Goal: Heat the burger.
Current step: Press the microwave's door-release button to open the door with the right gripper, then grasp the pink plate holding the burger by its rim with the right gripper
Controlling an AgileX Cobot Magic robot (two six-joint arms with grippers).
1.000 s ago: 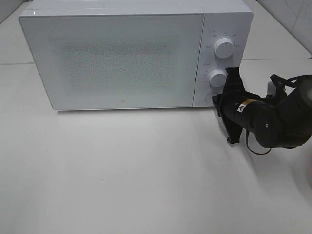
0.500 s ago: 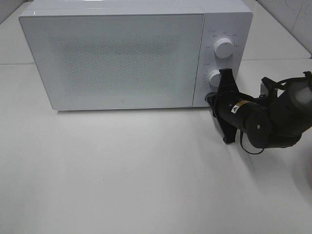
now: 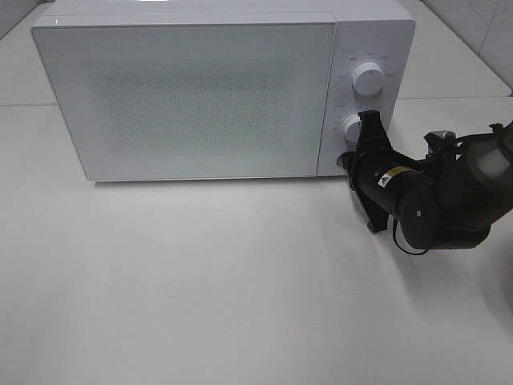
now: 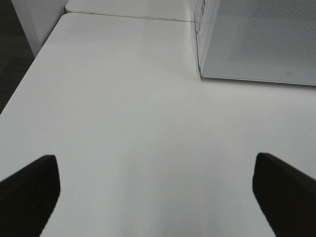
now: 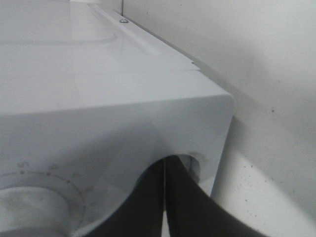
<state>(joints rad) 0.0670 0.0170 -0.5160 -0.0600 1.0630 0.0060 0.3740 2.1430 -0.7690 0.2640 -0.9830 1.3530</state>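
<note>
My right gripper (image 3: 350, 163) is shut tight and empty. Its fingers (image 5: 143, 207) are pressed together, with the tips at the round button (image 5: 191, 165) in the lower corner of the microwave (image 3: 240, 11) panel, just under the lower knob (image 3: 355, 127). I can't tell whether they touch it. My left gripper (image 4: 154, 163) is spread wide above bare table (image 4: 123, 98), holding nothing. The door (image 3: 192, 96) is closed, and I can't tell where the burger is.

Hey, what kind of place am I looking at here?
Probably a robot test bench set up as a kitchen corner: a white microwave with two dials stands shut on a white table, a black robot arm reaches its control panel, and a tiled wall shows behind.
</note>
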